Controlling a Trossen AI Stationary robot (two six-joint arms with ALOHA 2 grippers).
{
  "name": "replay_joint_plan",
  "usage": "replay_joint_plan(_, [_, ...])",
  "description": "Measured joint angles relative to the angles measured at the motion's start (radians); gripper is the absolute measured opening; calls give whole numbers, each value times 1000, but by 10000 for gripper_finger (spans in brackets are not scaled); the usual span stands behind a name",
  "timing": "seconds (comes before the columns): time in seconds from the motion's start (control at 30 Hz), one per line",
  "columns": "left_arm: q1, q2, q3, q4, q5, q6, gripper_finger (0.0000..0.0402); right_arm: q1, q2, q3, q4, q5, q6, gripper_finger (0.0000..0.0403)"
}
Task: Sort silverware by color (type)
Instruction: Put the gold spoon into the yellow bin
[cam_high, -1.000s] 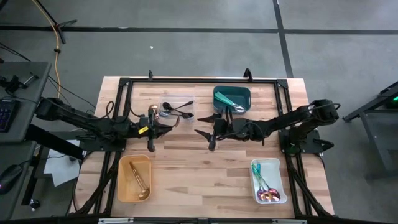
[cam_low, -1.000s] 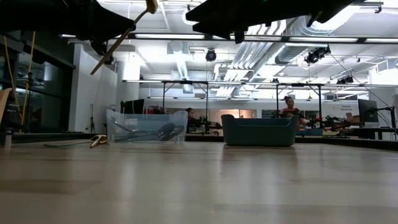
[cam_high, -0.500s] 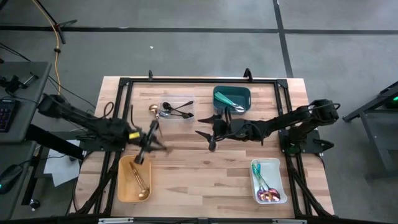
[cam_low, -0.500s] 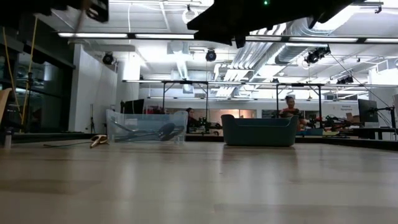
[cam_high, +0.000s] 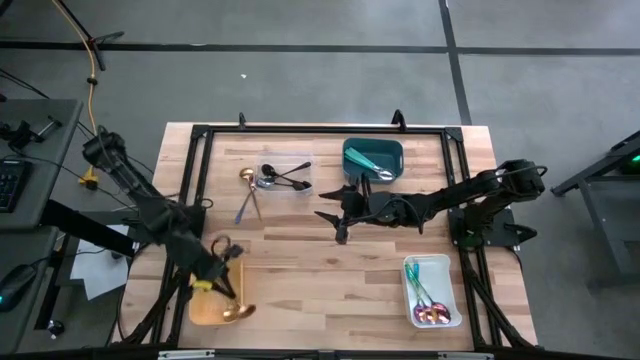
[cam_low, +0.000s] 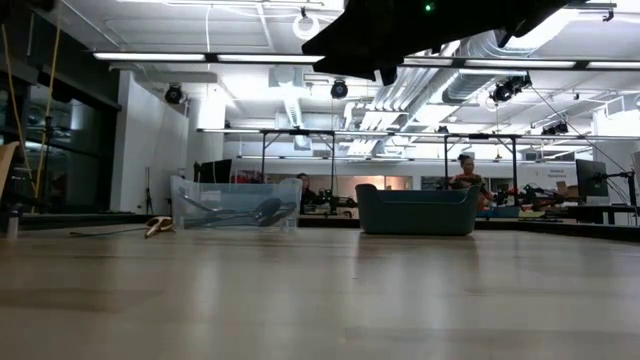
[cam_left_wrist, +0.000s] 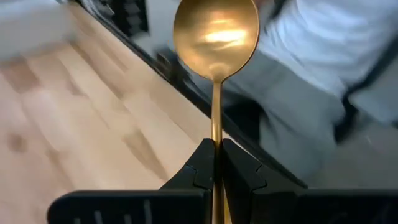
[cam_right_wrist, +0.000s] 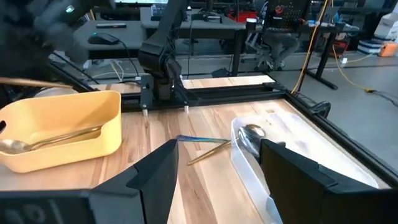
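1. Wooden table (cam_high: 320, 270) seen from above: the left gripper (cam_high: 218, 280) hangs over the yellow bin (cam_high: 205, 308) at the near left corner, clamped on a gold spoon (cam_high: 238, 311). The right gripper (cam_high: 338, 213) waits mid-table, jaws spread wide and empty, near the teal bin (cam_high: 372, 157). A clear bin (cam_high: 283, 178) holds dark utensils; a white tray (cam_high: 432, 290) holds iridescent ones.
2. Low view: the clear bin (cam_low: 235, 203) and teal bin (cam_low: 417, 210) stand apart at the far edge.
3. Left wrist view: closed fingers (cam_left_wrist: 200, 171) pinch the gold spoon's (cam_left_wrist: 216, 37) handle, bowl pointing away.
4. Right wrist view: the yellow bin (cam_right_wrist: 62, 127) contains another gold spoon (cam_right_wrist: 46, 142).
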Motion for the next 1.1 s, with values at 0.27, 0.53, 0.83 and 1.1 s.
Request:
replay_joint_plan(0.27, [-97, 149, -1, -160, -46, -180, 6, 4, 0, 0, -19, 0, 25, 222])
replay_joint_plan(0.53, [-128, 208, -2, -185, -42, -206, 6, 8, 1, 0, -32, 2, 27, 222])
replay_joint_plan(0.83, [-168, 171, -2, -275, -24, -295, 11, 8, 1, 0, -42, 3, 29, 222])
replay_joint_plan(1.1, [-171, 172, -2, -322, -34, -395, 41, 9, 1, 0, -42, 2, 44, 222])
